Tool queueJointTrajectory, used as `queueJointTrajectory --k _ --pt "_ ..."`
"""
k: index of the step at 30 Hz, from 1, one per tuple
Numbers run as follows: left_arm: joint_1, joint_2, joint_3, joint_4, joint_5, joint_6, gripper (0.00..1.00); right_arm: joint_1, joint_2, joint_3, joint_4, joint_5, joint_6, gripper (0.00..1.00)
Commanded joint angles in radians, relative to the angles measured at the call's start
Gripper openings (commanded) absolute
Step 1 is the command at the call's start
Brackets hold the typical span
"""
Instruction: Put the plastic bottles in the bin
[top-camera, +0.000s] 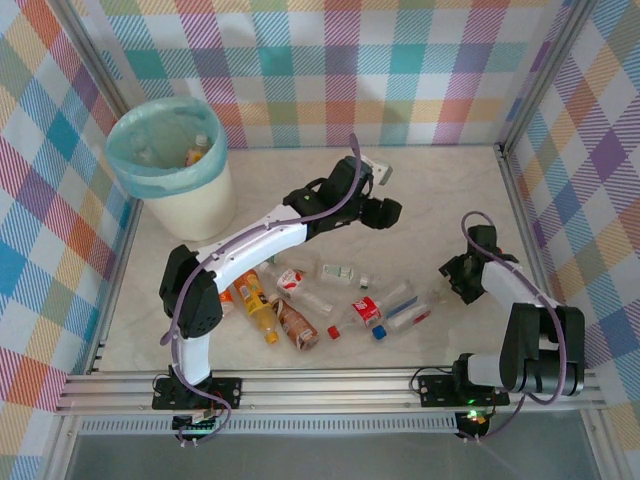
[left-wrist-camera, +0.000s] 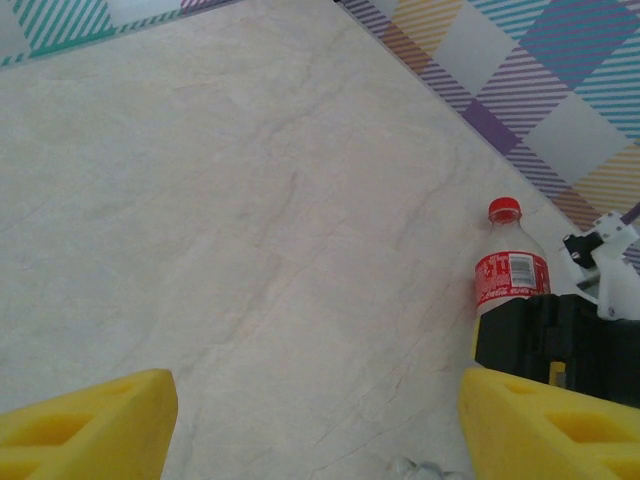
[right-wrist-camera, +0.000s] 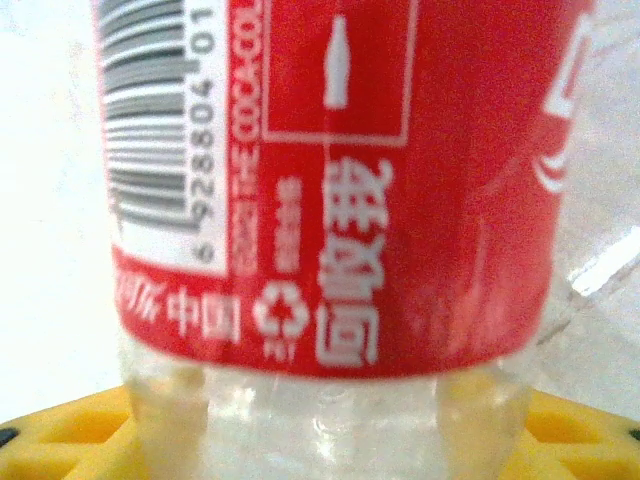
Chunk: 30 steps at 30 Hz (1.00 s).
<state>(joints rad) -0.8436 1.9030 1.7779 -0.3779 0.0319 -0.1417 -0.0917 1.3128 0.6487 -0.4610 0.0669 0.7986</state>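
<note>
Checked walls (top-camera: 400, 60) stand around the pale table (top-camera: 440, 190). Most plastic bottles (top-camera: 298, 322) lie in a heap near the front; a few are in the bin (top-camera: 195, 205) at the far left corner. The right end effector (right-wrist-camera: 320, 440) is closing on an upright red-label bottle (right-wrist-camera: 400, 200). The left end effector (left-wrist-camera: 318, 420) hangs over bare table, fingers (left-wrist-camera: 90, 425) wide apart and empty, maybe ready to take it, since the bin is on its side.

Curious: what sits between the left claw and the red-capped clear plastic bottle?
The black right gripper, in the left wrist view, between left claw and red-capped bottle.
</note>
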Motion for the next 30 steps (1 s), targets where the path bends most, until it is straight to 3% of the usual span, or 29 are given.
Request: queueJointTrajectory --k 1,8,15,19,26,30 --pt "-0.002 0.007 0.047 -0.011 -0.030 -0.008 0.74 -0.010 -0.062 0.017 0.027 0.010 -0.052 0.61" --pt "0.006 0.003 0.051 0.016 -0.061 -0.046 0.74 -0.010 -0.177 0.031 0.097 -0.019 -0.127 0.54" --pt "0.074 -0.017 0.075 0.034 -0.010 -0.179 0.74 0.005 -0.211 0.101 0.271 -0.193 -0.111 0.50" --pt "0.129 -0.023 0.137 0.012 0.075 -0.218 0.74 0.106 -0.209 0.167 0.393 -0.250 -0.124 0.48" --pt "0.183 -0.044 0.331 -0.134 0.141 -0.160 0.75 0.305 -0.149 0.265 0.560 -0.373 -0.196 0.49" --pt "0.219 -0.061 0.405 -0.187 0.255 -0.175 0.75 0.401 -0.133 0.278 0.660 -0.455 -0.258 0.51"
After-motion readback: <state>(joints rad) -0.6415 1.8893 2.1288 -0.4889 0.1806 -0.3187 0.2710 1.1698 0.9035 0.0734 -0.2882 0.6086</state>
